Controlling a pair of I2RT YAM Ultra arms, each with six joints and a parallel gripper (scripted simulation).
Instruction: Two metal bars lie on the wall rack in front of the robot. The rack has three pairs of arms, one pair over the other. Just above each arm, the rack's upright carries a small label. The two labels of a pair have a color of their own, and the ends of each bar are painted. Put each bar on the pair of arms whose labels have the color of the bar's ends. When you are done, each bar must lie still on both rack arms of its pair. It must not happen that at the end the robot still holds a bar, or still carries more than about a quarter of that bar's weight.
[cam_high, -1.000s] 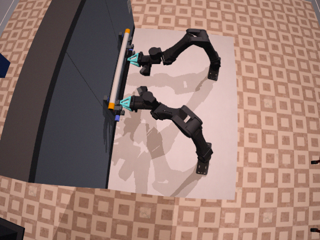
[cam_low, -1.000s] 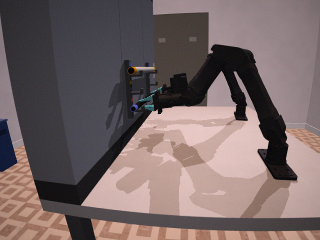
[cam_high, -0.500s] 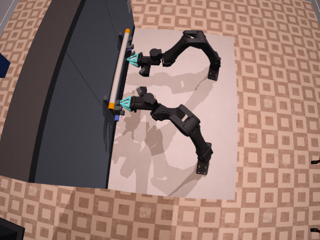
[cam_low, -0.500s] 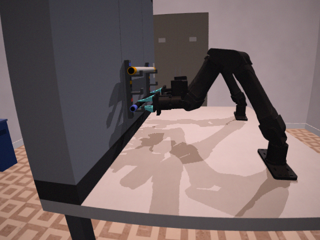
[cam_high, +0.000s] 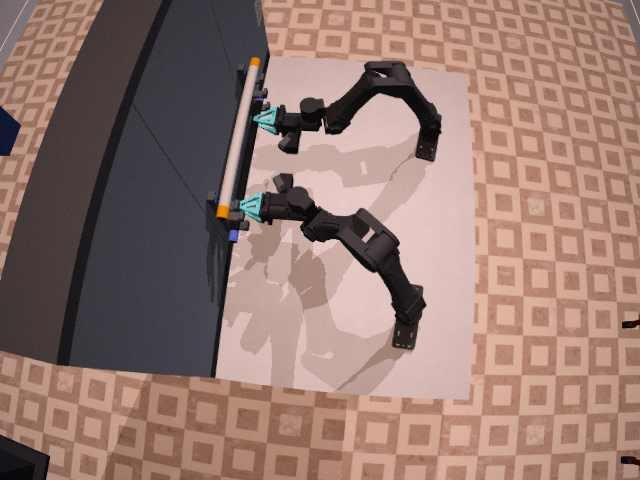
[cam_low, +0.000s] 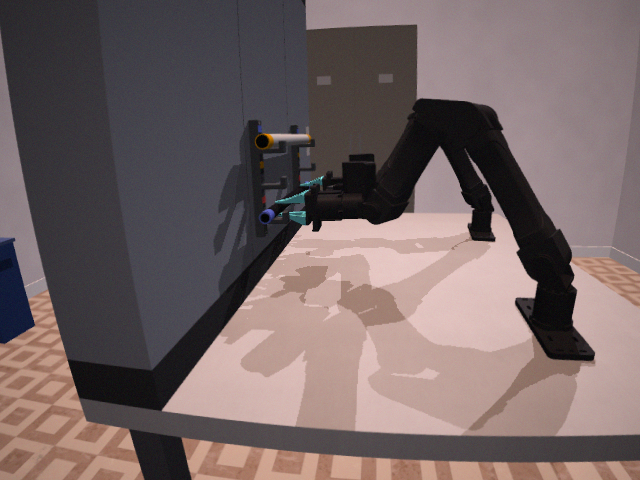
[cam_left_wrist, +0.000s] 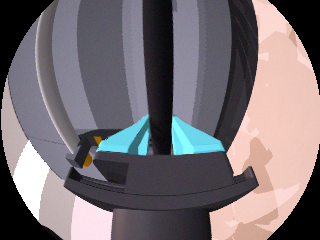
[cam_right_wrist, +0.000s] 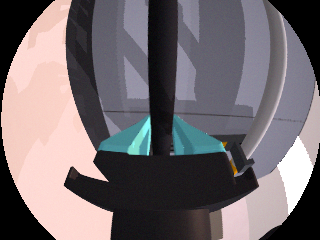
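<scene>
Nearest, on the pale table (cam_high: 444, 206) (cam_low: 465, 284) (cam_left_wrist: 290, 100) (cam_right_wrist: 30, 100), stand two black arms, one on the left and one on the right. The jaws of the left gripper (cam_high: 250, 205) (cam_low: 293, 206) (cam_left_wrist: 161, 132) are a narrow gap apart, clamped on the dark bar (cam_high: 233, 236) (cam_low: 280, 208) (cam_left_wrist: 158, 65) (cam_right_wrist: 162, 65) toward its left end. The right gripper (cam_high: 266, 119) (cam_low: 312, 181) (cam_right_wrist: 161, 119) has its jaws equally narrow, clamped on the same bar further right; that makes four teal fingers on one bar. The bar's left end is blue, and lies low in front of the rack (cam_high: 210, 198) (cam_low: 254, 175) by the lowest pair of arms; whether it touches them I cannot tell. Farther and higher, one pale bar (cam_high: 238, 136) (cam_low: 289, 139) (cam_left_wrist: 44, 65) (cam_right_wrist: 278, 55) with two orange ends lies across the top pair. Of the rack's two uprights, the left one shows three labels: blue on top, orange in the middle, red lowest, so the orange-ended bar sits at blue. Behind everything rises one dark grey wall panel (cam_high: 155, 180) (cam_low: 191, 155)
</scene>
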